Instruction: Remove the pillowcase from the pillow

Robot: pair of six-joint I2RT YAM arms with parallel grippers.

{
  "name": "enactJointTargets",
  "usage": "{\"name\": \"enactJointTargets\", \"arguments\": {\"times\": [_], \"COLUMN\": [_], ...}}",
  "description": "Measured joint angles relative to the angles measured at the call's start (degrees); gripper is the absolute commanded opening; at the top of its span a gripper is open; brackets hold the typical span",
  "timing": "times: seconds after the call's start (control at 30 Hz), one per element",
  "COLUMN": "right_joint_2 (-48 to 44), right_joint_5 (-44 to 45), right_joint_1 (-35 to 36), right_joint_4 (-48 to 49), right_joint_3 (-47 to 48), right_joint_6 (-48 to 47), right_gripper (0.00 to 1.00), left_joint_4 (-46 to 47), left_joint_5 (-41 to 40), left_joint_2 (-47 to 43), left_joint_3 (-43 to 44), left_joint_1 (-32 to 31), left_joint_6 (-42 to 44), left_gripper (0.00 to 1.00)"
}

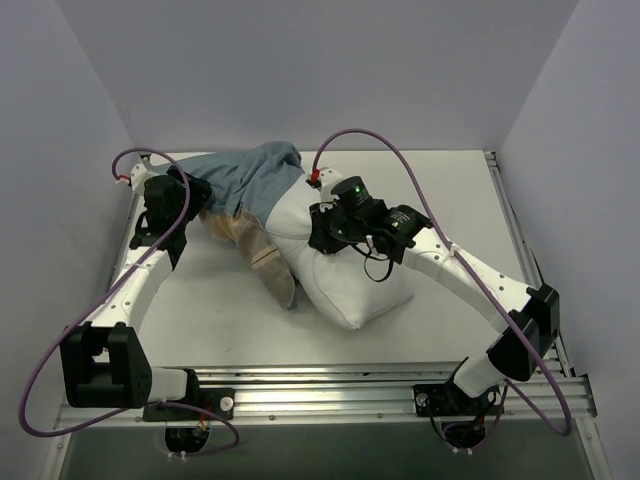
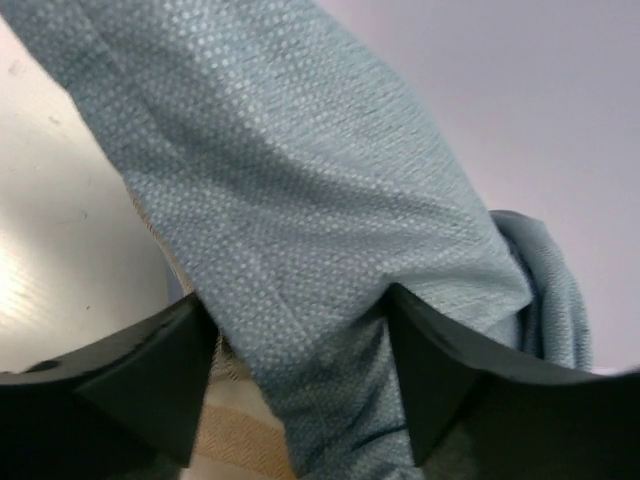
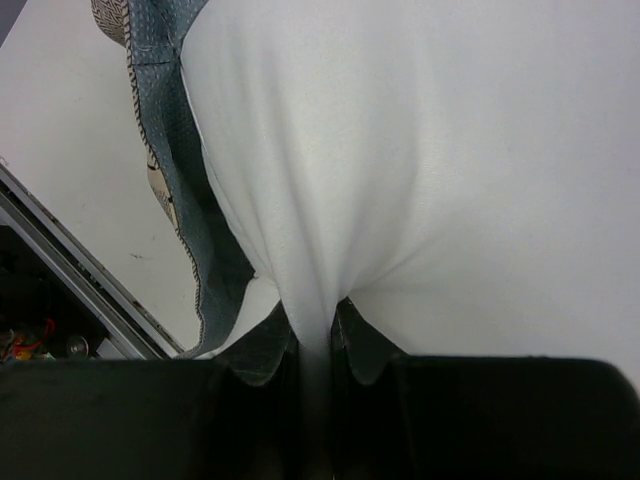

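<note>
The white pillow (image 1: 350, 285) lies in the middle of the table, its far end still inside the pillowcase (image 1: 245, 175). The pillowcase is turned grey-blue side out and bunched toward the far left, with a tan striped part hanging at its near side. My left gripper (image 1: 195, 200) is at the far left, closing on a thick fold of the pillowcase (image 2: 300, 180); in the left wrist view the gripper (image 2: 297, 300) has cloth filling the gap. My right gripper (image 1: 320, 225) pinches a ridge of the pillow (image 3: 420, 150); in the right wrist view the gripper (image 3: 318, 320) is shut on it. The pillowcase hem (image 3: 215, 250) lies left of it.
The white table (image 1: 200, 310) is boxed in by pale walls at left, back and right. A metal rail (image 1: 330, 385) runs along the near edge by the arm bases. Purple cables (image 1: 400, 170) loop above both arms.
</note>
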Motion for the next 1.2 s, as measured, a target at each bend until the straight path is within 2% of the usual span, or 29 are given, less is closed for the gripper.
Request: {"name": "enactJointTargets", "arguments": {"times": [0.03,0.07,0.13,0.17,0.27,0.5,0.77,0.87,0.97,1.2], "right_joint_2": [-0.09,-0.26,-0.68,-0.90,-1.57,-5.97,-15.21,-17.88,-19.69,-21.35], "right_joint_5": [-0.02,-0.11,-0.22,-0.22,-0.20,0.13,2.84,3.80,4.90,10.36], "right_joint_1": [0.00,0.00,0.00,0.00,0.00,-1.38,-5.29,-6.10,-6.62,-7.10], "right_joint_4": [0.26,0.55,0.74,0.94,1.70,3.65,-2.71,-5.97,-10.32,-22.10], "right_joint_3": [-0.28,-0.72,-1.40,-1.75,-2.82,-8.39,-11.63,-11.56,-9.16,6.62], "right_joint_6": [0.00,0.00,0.00,0.02,0.02,0.33,0.68,1.11,1.33,1.09], "right_gripper": [0.00,0.00,0.00,0.00,0.00,0.00,0.00,0.00,0.00,0.00], "left_joint_4": [0.79,1.53,2.21,2.32,2.34,-1.81,-6.56,-8.11,-9.38,-10.14], "left_joint_5": [0.13,0.33,0.66,0.85,0.90,2.49,2.14,1.55,0.74,-4.31], "left_joint_2": [0.09,0.15,0.33,0.42,0.44,0.81,4.13,5.97,7.98,12.63], "left_joint_3": [0.00,0.00,0.02,0.02,0.02,4.90,14.05,16.94,19.28,23.30], "left_joint_1": [0.02,0.04,0.22,0.35,0.72,4.63,11.63,12.59,12.87,12.92], "left_joint_6": [0.33,0.66,1.20,1.44,2.69,5.53,7.93,9.09,10.43,14.99], "left_gripper": [0.64,0.53,0.40,0.31,0.17,0.14,0.15,0.10,0.02,0.02]}}
